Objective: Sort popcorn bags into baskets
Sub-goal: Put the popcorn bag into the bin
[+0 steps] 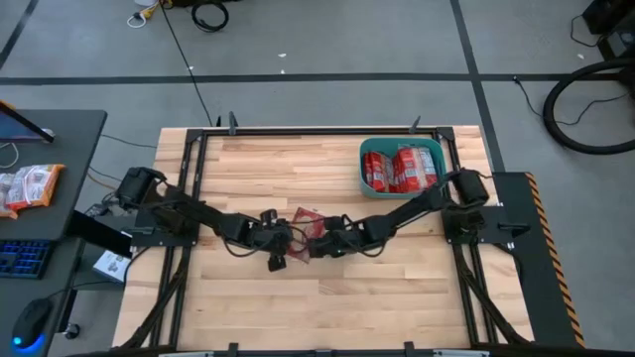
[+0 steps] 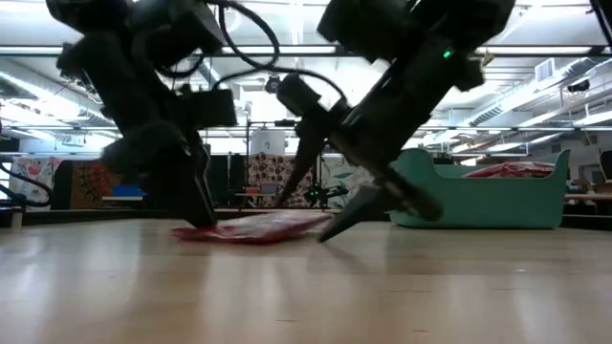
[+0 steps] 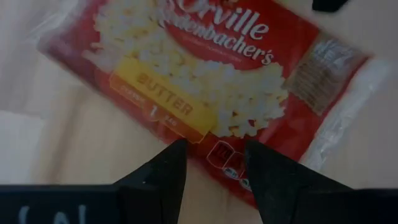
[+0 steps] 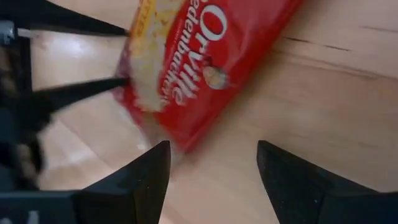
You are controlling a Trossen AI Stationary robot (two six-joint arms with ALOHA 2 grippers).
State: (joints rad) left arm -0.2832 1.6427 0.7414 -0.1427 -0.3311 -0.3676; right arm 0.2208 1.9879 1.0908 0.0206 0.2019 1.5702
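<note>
High view: both arms crowd mid-table, half hiding a popcorn bag (image 1: 306, 219) lying flat on the wooden table (image 1: 397, 297). Its glossy red wrapper reads "Orville" and "BUTTER". Left gripper (image 3: 214, 163) and right gripper (image 4: 212, 163) stand spread, touching nothing. The teal plastic basket (image 1: 369, 149) holds more bags.

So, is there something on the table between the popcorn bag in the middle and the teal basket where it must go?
Nothing visible blocks that path. The popcorn bag lies flat mid-table between both claws. From it to the teal basket, already holding red bags, the wood is bare; only the right arm reaches over that stretch from above.
</note>
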